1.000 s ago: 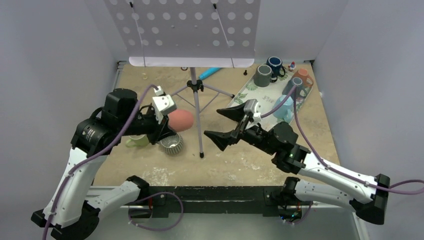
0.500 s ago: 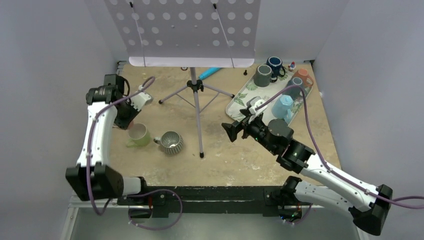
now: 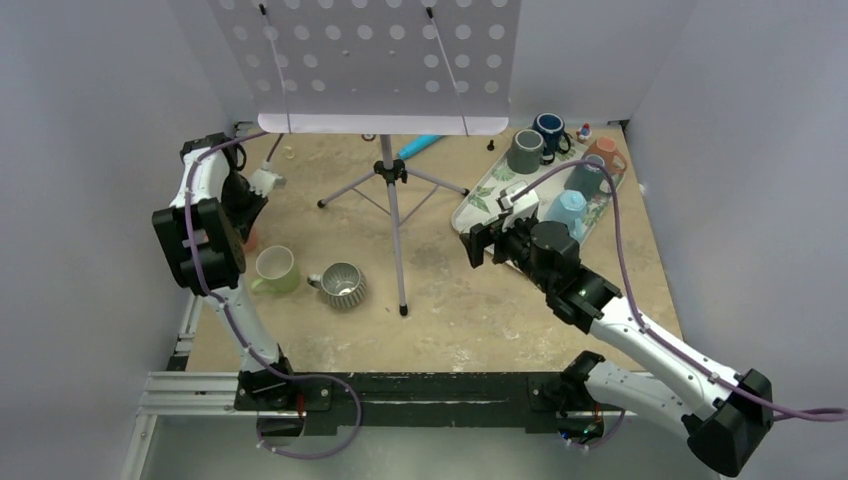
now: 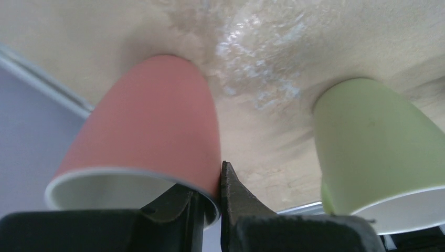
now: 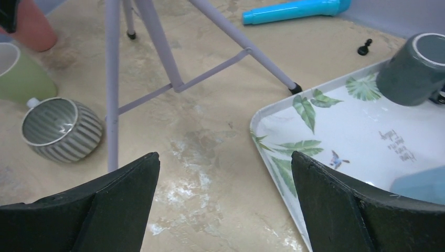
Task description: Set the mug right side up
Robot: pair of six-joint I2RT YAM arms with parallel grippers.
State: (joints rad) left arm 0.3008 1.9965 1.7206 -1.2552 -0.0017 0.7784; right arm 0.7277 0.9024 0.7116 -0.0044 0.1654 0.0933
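Pinching now: left fingers (image 4: 239,207) pressed together on the rim wall of the pink mug (image 4: 152,121), one finger inside the mouth, one outside
Mug from fingers: right under the tips, body running away from the wrist down to the table (image 4: 262,47)
Long axis: about upright, base on the table, mouth facing the wrist; looks right side up already
Mug place: far left edge of the table, just beside the green mug (image 4: 378,136), small gap, not touching
Nearer arm: left, it has the mug; right arm is well apart across the table
Other arm: right fingers (image 5: 105,210) spread wide, holding nothing, hovering over bare table by the tray (image 5: 336,131) corner, striped mug (image 5: 60,128) in its view
Mug look: salmon-pink outside, pale inside, tapers from wide rim to narrower base, smooth; handle not visible
Next move, guess: let go and lift straight off the rim; a dragging finger could tip the mug or knock the green one
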